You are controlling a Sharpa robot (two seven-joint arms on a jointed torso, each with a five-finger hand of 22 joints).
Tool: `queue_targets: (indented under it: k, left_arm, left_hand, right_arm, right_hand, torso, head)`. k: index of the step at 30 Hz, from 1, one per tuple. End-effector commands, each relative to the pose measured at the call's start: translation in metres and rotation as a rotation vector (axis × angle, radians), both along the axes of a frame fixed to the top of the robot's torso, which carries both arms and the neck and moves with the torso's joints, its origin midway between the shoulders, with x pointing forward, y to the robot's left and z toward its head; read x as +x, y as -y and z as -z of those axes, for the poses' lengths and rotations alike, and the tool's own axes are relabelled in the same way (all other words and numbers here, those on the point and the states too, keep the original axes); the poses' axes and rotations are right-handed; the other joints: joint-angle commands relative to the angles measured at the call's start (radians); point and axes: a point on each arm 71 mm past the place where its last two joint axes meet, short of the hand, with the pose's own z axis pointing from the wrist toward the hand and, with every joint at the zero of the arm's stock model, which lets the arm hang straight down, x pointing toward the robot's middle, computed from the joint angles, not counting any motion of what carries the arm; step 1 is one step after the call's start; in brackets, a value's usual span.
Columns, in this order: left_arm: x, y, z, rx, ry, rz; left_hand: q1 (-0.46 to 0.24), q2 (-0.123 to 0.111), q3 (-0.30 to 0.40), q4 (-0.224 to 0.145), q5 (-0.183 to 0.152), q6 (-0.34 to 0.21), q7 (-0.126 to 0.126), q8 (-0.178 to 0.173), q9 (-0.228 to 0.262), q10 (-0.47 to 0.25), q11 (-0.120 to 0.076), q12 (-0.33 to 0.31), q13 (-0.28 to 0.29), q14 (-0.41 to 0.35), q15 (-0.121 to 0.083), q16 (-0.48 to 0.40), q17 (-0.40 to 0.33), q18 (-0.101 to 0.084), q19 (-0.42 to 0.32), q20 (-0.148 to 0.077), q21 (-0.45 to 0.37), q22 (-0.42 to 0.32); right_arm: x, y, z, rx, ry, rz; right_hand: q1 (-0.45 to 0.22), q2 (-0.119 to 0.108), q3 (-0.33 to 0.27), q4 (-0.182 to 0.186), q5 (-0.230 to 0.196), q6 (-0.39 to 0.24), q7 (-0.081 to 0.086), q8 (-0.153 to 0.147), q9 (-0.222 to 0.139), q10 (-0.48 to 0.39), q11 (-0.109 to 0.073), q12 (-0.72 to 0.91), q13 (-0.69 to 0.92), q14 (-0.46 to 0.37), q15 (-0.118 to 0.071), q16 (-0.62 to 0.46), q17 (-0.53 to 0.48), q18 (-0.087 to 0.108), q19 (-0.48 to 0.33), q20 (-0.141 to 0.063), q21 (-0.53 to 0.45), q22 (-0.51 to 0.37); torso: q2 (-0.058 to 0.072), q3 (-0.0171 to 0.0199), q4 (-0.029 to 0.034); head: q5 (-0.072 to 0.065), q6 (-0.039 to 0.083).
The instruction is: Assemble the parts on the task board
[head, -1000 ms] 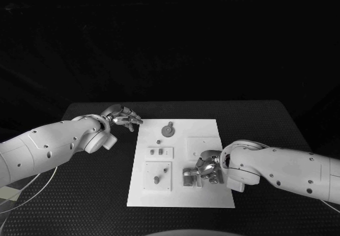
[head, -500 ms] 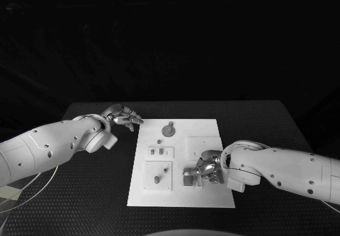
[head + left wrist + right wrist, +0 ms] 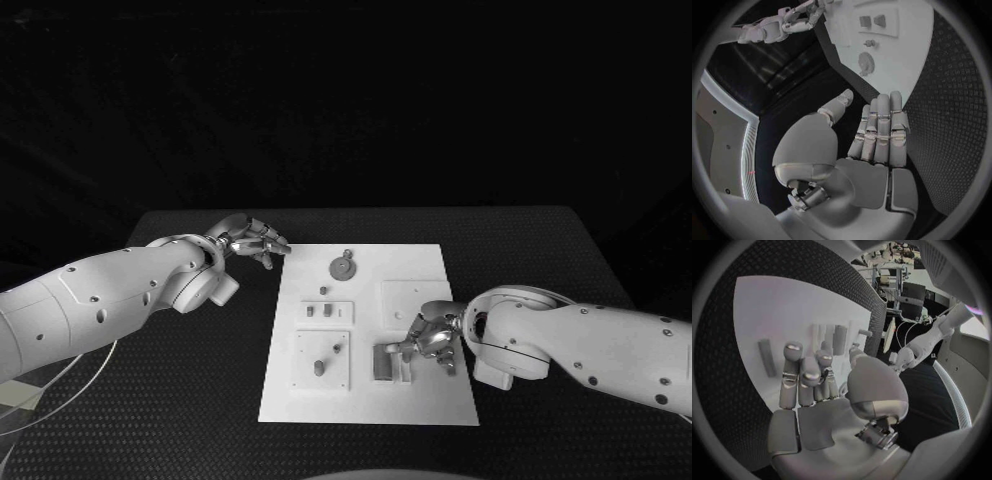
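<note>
Part [image 3: 384,362] beside right hand's fingers [image 3: 418,343]

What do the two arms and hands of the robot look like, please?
Both arms are smooth, rounded white shells dotted with small dark screw holes. The left arm and the right arm each end in a silver metallic hand with jointed fingers: the left hand and the right hand. Thin pale cables loop beneath the left arm.

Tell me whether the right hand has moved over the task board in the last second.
Yes. The right hand has shifted slightly toward the task board's right edge, away from the upright part it sat beside.
</note>
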Motion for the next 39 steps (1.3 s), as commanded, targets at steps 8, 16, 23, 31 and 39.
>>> queue_targets:
  k: [8,16,23,31,39]
  left_arm:
    - [0.0,0.002,-0.001,-0.013,0.005,0.008]
    - [0.0,0.0,-0.001,-0.011,0.005,0.003]
    - [-0.001,0.0,-0.001,-0.011,0.004,0.002]
    - [0.0,-0.001,-0.001,-0.011,0.003,0.001]
    - [0.0,0.001,-0.001,-0.013,0.002,0.007]
  left_hand:
    - [-0.008,-0.003,0.0,0.005,-0.001,-0.005,-0.001,0.005,-0.001,-0.001,0.006,0.005,0.002,-0.001,0.0,-0.004,0.001,0.017,0.007,-0.001,-0.004,0.001]
    - [-0.009,-0.003,0.0,0.006,-0.001,-0.005,-0.001,0.005,-0.001,-0.001,0.005,0.005,0.002,-0.001,0.0,-0.004,0.002,0.017,0.007,-0.001,-0.004,0.002]
    - [-0.009,-0.004,-0.001,0.006,-0.001,-0.004,-0.001,0.005,-0.001,-0.001,0.005,0.005,0.002,-0.001,0.0,-0.004,0.002,0.017,0.007,-0.001,-0.004,0.002]
    - [-0.01,-0.004,-0.001,0.007,-0.001,-0.004,-0.001,0.005,-0.001,-0.001,0.005,0.005,0.002,-0.001,0.0,-0.004,0.002,0.017,0.007,-0.001,-0.004,0.002]
    - [-0.01,-0.004,-0.001,0.008,-0.001,-0.004,-0.001,0.006,-0.001,-0.001,0.005,0.005,0.002,-0.001,0.0,-0.004,0.002,0.017,0.007,-0.001,-0.004,0.002]
  right_arm:
    - [0.016,0.023,-0.022,-0.045,0.103,0.001]
    - [0.012,0.056,-0.021,-0.155,0.047,0.005]
    - [0.004,0.074,-0.021,-0.206,0.017,0.026]
    - [0.002,0.079,-0.021,-0.282,0.037,-0.023]
    - [0.006,0.074,-0.018,-0.305,0.072,-0.039]
  right_hand:
    - [0.055,0.026,-0.01,-0.003,-0.007,0.008,0.001,0.006,0.006,0.006,-0.004,0.002,0.001,0.01,-0.006,0.0,0.003,0.051,0.007,-0.004,0.008,0.02]
    - [0.127,0.07,-0.074,-0.001,-0.007,0.017,-0.001,0.009,0.013,0.011,-0.006,0.0,-0.002,0.01,-0.007,-0.001,0.004,0.051,0.003,0.001,0.013,0.02]
    - [0.137,0.082,-0.093,0.0,-0.007,0.017,0.0,0.007,0.013,0.01,-0.005,-0.003,-0.005,0.009,-0.006,-0.003,0.003,0.051,-0.002,0.005,0.012,0.019]
    - [0.14,0.088,-0.103,0.001,-0.006,0.027,-0.002,0.011,0.015,0.013,-0.006,-0.004,-0.006,0.011,-0.007,-0.003,0.003,0.051,-0.002,0.008,0.014,0.02]
    - [0.138,0.092,-0.112,0.002,-0.006,0.038,-0.005,0.015,0.017,0.023,-0.009,0.0,-0.007,0.013,-0.009,0.0,0.004,0.051,-0.001,0.01,0.016,0.02]
  torso:
    - [0.0,0.0006,-0.0008]
    - [0.001,0.0002,-0.0009]
    - [0.001,0.0007,-0.002]
    - [0.001,0.0012,-0.0007]
    - [0.0,-0.0004,-0.0002]
  head:
    - [-0.011,0.01]
    - [-0.013,0.011]
    - [-0.014,0.01]
    - [-0.016,0.007]
    - [-0.02,0.006]
